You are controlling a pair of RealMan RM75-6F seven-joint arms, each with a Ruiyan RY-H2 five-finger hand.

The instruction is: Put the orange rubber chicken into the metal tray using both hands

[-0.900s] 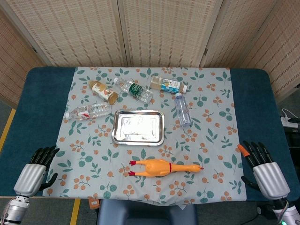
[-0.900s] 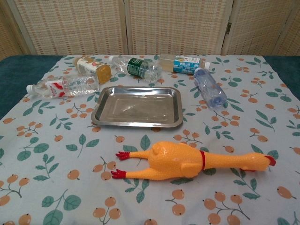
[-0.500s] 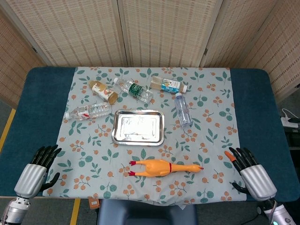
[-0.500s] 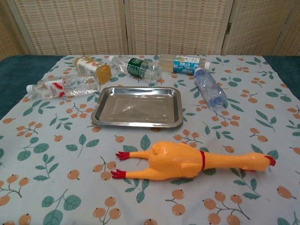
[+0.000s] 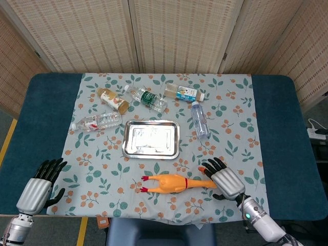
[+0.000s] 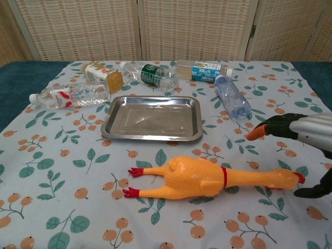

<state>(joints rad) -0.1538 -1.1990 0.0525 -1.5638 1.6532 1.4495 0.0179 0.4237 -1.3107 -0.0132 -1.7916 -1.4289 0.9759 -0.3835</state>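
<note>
Near the rubber chicken's (image 5: 178, 183) head, right hand (image 5: 224, 179) hovers, fingers apparently released; left hand (image 5: 39, 187) released, far aside

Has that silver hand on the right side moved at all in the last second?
Yes. The right hand has come in from the blue table edge, leftward over the floral cloth, and now sits at the head end of the rubber chicken, open.
</note>
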